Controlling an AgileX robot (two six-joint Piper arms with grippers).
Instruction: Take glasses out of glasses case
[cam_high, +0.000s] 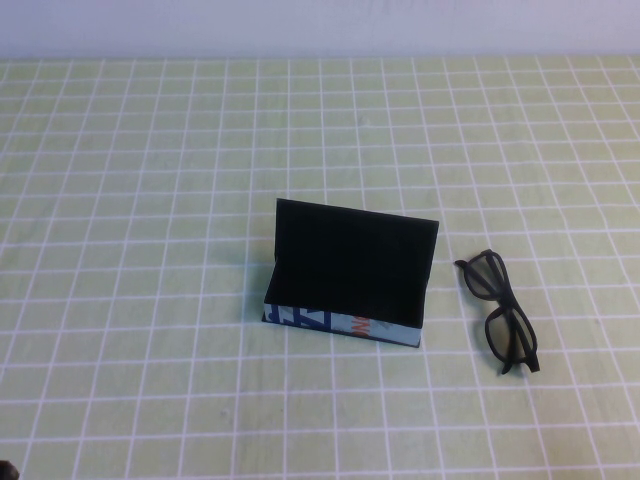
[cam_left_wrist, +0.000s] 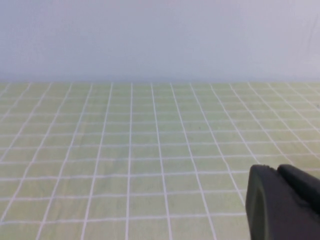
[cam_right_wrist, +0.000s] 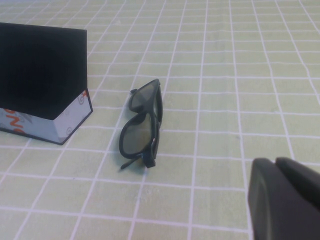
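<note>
Two grippers show only as dark edges in their own wrist cameras: the left gripper sits low over bare checked cloth, well apart from everything, and the right gripper hangs near the glasses but clear of them; neither picture shows enough of the claws to say whether they are released or clenched, and neither arm appears over the work area in the high view. Closest to the robot among the task's things, the glasses lie folded on the green-and-white checked tablecloth, just beside the right end of the glasses case and not touching it. Behind and to their left, the case stands open, its flat lid raised upright at the far side and its black interior apparently holding nothing. Judging from this, the job looks essentially done: the glasses are out and resting on the cloth, with at most a retreat of the arms left. On the case's front strip, blue, white and orange printing shows, with what may be letters, but no word can be read.
</note>
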